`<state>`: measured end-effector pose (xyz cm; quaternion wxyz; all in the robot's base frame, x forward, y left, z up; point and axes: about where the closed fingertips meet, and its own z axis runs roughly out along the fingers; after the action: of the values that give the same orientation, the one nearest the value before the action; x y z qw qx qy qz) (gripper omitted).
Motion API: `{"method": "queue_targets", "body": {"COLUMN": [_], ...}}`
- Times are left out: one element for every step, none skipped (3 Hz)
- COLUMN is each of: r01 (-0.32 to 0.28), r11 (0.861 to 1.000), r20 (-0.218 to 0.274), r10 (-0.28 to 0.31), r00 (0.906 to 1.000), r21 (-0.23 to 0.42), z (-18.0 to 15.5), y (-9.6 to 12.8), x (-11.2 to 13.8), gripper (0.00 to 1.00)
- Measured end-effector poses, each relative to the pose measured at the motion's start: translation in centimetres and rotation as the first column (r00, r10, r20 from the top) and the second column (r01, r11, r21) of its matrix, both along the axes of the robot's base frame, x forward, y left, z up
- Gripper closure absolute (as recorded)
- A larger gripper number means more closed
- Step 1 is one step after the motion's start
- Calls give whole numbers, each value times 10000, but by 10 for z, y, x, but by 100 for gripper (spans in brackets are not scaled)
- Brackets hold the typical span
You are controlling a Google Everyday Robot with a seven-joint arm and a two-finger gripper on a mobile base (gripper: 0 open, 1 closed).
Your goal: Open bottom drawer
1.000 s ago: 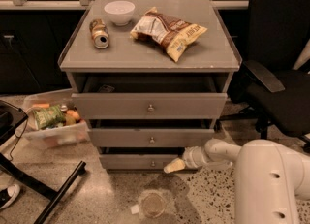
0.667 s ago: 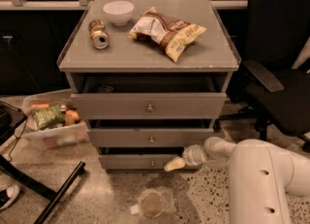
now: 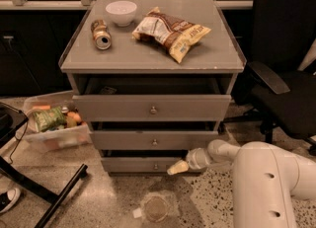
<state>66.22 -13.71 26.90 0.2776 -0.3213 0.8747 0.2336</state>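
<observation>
Camera view: looking down from the front at a grey cabinet (image 3: 69, 64) with three drawers, on a speckled floor.
Bottom drawer (image 3: 133, 165): lowest of the three, low in the middle of the frame; plain grey front with a small round knob (image 3: 156, 166) at its centre; dark gap along its upper edge.
Gripper (image 3: 173, 170): pale tip low in the frame, just right of the knob, pointing left against the right part of the bottom drawer's front; not on the knob.
Grip state: cannot tell whether clenched or released; nothing seen held.
Arm (image 3: 266, 182): thick white body filling the lower right corner, narrowing to a wrist that reaches left to the gripper.
Middle drawer (image 3: 123, 139): same knob, front standing a little out, dark gap above.
Top drawer (image 3: 113, 107): tallest front, pulled out somewhat, dark inside showing behind it.
Cabinet top: white bowl (image 3: 121, 12) upright at the upper left; can (image 3: 101, 34) lying on its side just below the bowl; snack bag (image 3: 170, 30) lying flat near the middle, apart from both.
Left of cabinet: clear plastic bin (image 3: 54, 140) on the floor, holding packaged food.
Right of frame: black office chair (image 3: 291, 74), near the cabinet's side.
Floor in front: small round thing (image 3: 155, 207) below the bottom drawer, kind not clear.
</observation>
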Motion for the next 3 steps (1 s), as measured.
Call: {"method": "queue_targets", "body": {"r01": [14,-610,-1205], "r11": [10000,9981,9927], "r20": [252,435,645], "r10": [-15,607,1202], "r00": [9997,9972,9906], "r21": [50,63,8], "z": [1,-16,-30], "y": [2,13,23], "x": [-6,-7,1], "gripper": [0,0,0]}}
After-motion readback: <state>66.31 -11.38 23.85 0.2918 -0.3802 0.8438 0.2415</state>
